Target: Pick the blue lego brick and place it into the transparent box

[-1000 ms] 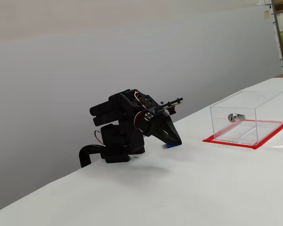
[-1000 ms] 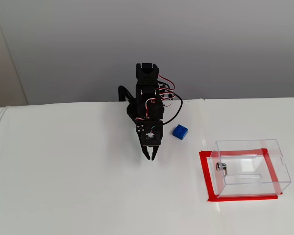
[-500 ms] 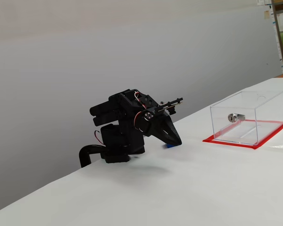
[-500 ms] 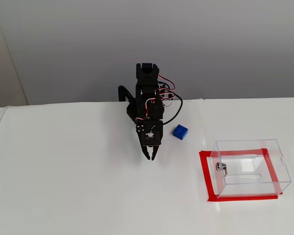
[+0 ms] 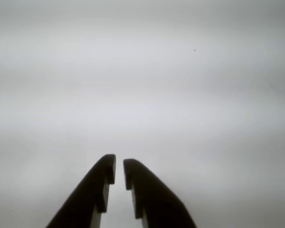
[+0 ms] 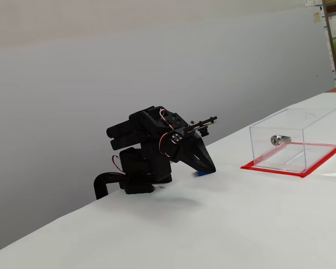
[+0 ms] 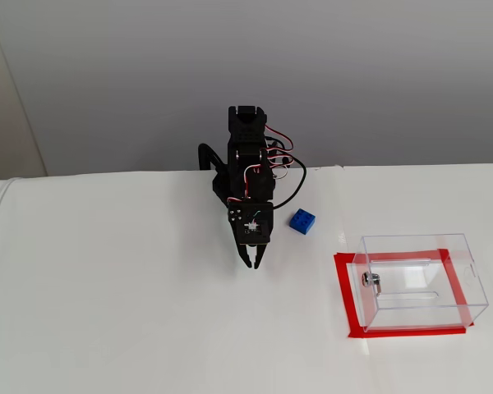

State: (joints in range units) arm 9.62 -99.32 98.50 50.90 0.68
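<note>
Blue brick (image 7: 303, 221) first: we see it lying flat on the white table (image 7: 131, 328), just to the right of our gripper (image 7: 252, 264) in the high fixed view, apart from it and nearer the back wall than the gripper's tips. In the low side view only a sliver of the brick (image 6: 201, 174) shows, tucked behind the gripper (image 6: 211, 168), so we cannot judge the gap between them there. Our gripper points down toward the table with nothing between its fingers; in the wrist view the two dark fingers (image 5: 97, 190) rise from the bottom edge with just a thin slit left between the tips (image 5: 119, 169), and all we see beyond them is bare pale table. So we call the gripper nearly closed and empty. The clear box (image 7: 419, 279) stands well to the right of the brick in the high view and closer to the camera, sitting on a red base (image 7: 343, 295) that frames it on the table. A small silver lock (image 7: 371, 281) is fixed on the box wall facing the brick's side. In the side view the box (image 6: 294, 140) stands upright to the right of the gripper, with the lock (image 6: 277, 139) showing through its clear wall.
</note>
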